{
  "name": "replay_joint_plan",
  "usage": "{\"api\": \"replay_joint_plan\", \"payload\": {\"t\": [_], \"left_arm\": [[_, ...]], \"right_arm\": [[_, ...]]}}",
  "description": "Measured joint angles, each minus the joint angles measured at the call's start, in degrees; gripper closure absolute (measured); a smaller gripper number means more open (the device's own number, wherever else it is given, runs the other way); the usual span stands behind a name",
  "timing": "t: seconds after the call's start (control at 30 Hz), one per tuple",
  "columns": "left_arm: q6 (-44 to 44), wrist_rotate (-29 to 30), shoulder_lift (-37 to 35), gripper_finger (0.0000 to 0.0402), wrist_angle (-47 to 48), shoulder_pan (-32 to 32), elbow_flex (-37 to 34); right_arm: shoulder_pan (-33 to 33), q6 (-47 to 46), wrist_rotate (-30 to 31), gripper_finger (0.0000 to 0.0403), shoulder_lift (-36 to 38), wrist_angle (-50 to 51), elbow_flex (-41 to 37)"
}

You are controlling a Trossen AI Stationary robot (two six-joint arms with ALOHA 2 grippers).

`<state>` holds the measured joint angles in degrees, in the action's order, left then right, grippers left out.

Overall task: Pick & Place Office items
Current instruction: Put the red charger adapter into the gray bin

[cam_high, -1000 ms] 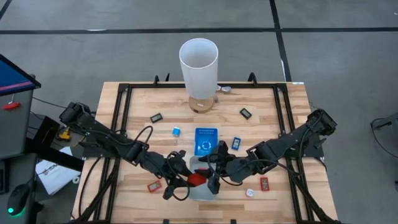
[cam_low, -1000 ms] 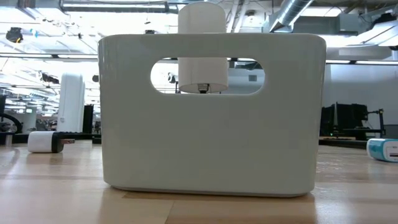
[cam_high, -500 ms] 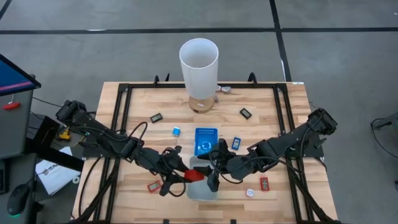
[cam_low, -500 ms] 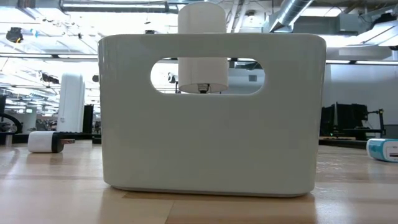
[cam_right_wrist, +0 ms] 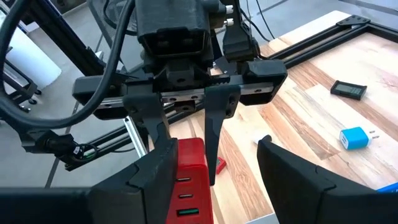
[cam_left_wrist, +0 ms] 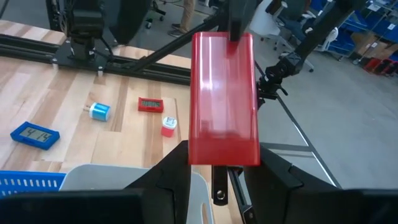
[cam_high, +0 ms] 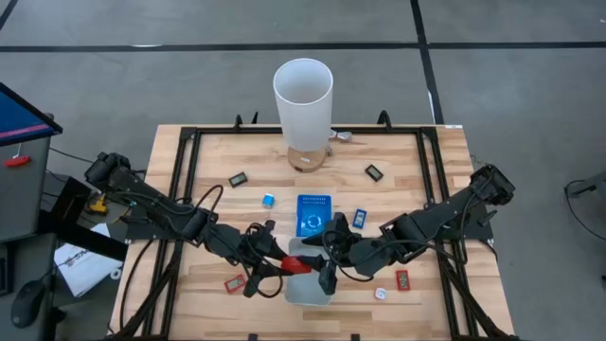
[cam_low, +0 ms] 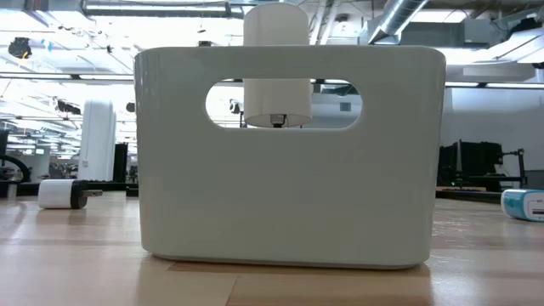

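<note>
Left tool (cam_high: 277, 266) closed on a red block (cam_left_wrist: 224, 102), fingers clamped on its lower end, block standing up out of the grip; it sits over the near-left edge of the pale grey tray (cam_high: 310, 289). Right tool (cam_high: 327, 277) meets it from the other side, fingers (cam_right_wrist: 152, 171) part open, holding nothing; the red block lies between the two. Change over the last second: the left tool and block have risen slightly, and the right tool has barely moved. Judgement: either a handover or a release into the tray is in progress; the block is not yet set down. Block appearance: glossy red, rectangular, smooth face with light reflections on one side, small dark slots on another face in the right wrist view. Outward on the counter (cam_high: 218, 161): blue tray (cam_high: 313, 214) just beyond the tools, a blue item (cam_high: 360, 219) beside it, a small blue-and-white piece (cam_high: 269, 200), two black items (cam_high: 239, 178) (cam_high: 375, 172) farther back, red items (cam_high: 234, 284) (cam_high: 402, 280) near the front, a white piece (cam_high: 381, 295). Tall white cylinder (cam_high: 303, 99) at the far edge. Most items remain unplaced.
</note>
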<state>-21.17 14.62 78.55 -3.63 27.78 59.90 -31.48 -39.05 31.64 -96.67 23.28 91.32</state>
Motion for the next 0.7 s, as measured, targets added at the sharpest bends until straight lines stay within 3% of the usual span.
{"api": "replay_joint_plan", "payload": {"t": [0.37,0.5,0.7], "left_arm": [[1.22,0.29,-3.94,0.0289,-0.58,0.08,0.0],[1.1,1.75,-4.58,0.0289,-4.99,-0.06,0.16],[1.74,1.88,-4.73,0.0359,-11.88,-0.3,0.64]], "right_arm": [[-0.22,0.24,-0.48,0.0188,0.14,0.21,-0.04],[-0.33,0.72,-1.45,0.0188,-0.34,1.0,-0.29],[0.0,0.72,-0.63,0.0188,-0.32,0.99,-0.35]]}}
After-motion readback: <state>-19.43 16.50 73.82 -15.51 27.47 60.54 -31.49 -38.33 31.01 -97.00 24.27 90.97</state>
